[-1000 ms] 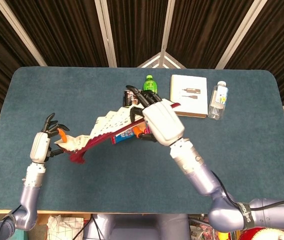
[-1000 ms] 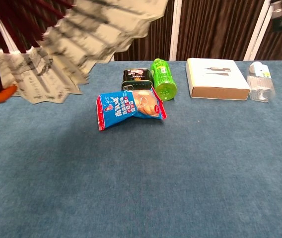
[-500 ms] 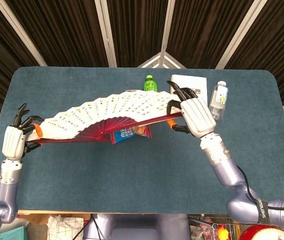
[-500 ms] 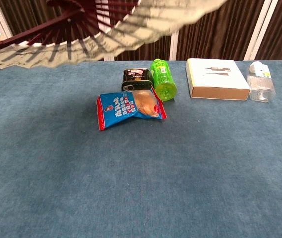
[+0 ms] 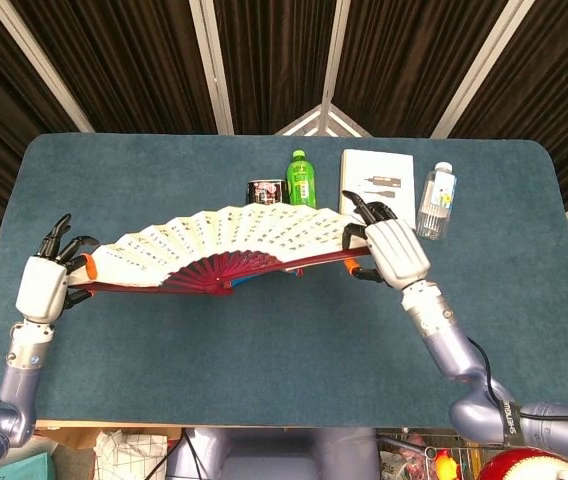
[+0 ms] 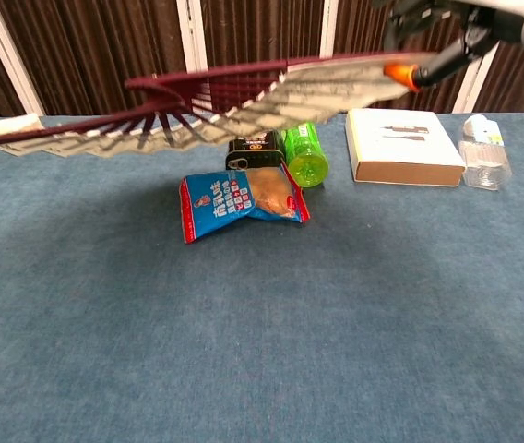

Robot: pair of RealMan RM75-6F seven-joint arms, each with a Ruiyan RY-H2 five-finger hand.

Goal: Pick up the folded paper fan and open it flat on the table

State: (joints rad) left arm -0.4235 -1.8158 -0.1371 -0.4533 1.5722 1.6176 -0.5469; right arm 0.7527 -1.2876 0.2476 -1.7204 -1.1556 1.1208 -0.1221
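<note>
Paper fan: spread wide, held above the worktop, over the blue snack bag.
Left robot hand: pinching my 9 o'clock guard stick.
Right robot hand: pinching the 3 o'clock stick.
Next: lower both ends level, toward 6 o'clock, clear of can and green bottle.

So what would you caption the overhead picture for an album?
Both hands, left hand and right hand, hold the paper fan spread open above the table.

Paper fan spread wide above the blue table. Left hand grips its left end, right hand its right end. Behind it stand a dark can, green bottle, white box and clear bottle.
</note>
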